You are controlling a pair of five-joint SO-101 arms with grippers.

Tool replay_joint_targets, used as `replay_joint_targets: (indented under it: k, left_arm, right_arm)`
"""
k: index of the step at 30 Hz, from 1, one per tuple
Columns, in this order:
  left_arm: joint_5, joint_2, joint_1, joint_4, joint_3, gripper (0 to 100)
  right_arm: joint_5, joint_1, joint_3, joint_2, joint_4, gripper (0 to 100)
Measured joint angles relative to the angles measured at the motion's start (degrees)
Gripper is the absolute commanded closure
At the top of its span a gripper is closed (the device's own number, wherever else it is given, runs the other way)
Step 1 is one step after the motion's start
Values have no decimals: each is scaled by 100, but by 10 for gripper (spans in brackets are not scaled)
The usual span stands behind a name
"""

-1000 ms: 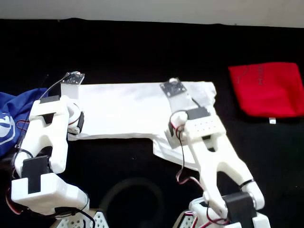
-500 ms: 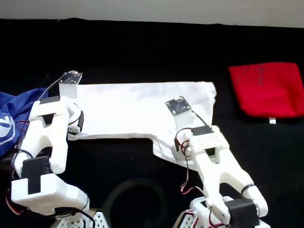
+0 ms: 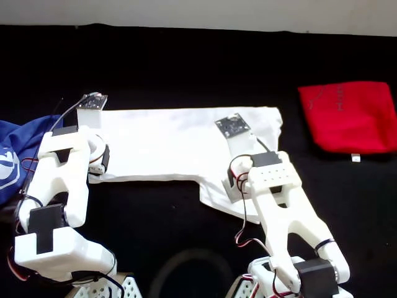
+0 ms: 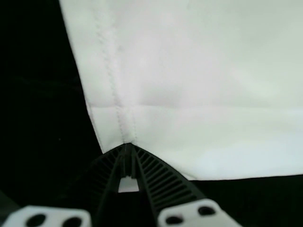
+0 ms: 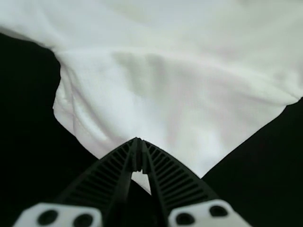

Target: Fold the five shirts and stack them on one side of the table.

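Left gripper (image 4: 127,147), right gripper (image 5: 137,143) (both clamped)

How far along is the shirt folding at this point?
Done: one red shirt lies folded, off to the right. In hand: the white shirt lies folded in half lengthwise, with the left tool and right tool each shut on its edge. Left: folding it further, then the crumpled blue shirt.

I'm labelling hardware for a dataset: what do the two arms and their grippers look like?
Both the left arm and right arm are white plastic with black servo blocks and red and black cables. The left gripper and right gripper have black ribbed fingers on white bases.
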Motion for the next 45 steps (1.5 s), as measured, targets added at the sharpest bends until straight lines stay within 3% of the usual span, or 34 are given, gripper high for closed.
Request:
replay_joint_targets:
  k: [5, 12, 17, 21, 25, 30, 36, 45]
  left_arm:
    - [0, 0, 0, 0, 0, 991]
    - [0, 0, 0, 0, 0, 991]
    - [0, 0, 0, 0, 0, 991]
    - [0, 0, 0, 0, 0, 991]
    - [0, 0, 0, -18, 44, 991]
    - [0, 0, 0, -62, 62, 991]
    - [0, 0, 0, -70, 62, 991]
    - [0, 0, 0, -70, 79, 991]
  right_arm:
    - [0, -18, 677, -9, -659, 992]
    - [0, -308, 1002, -9, -695, 992]
    - [0, -316, 387, -9, -141, 984]
    - [88, -316, -396, -9, 765, 879]
    - [844, -316, -782, -9, 1591, 846]
    - [1389, -466, -510, -9, 1829, 843]
    - [1468, -879, 185, -9, 1415, 842]
    - [1468, -897, 818, 185, 229, 842]
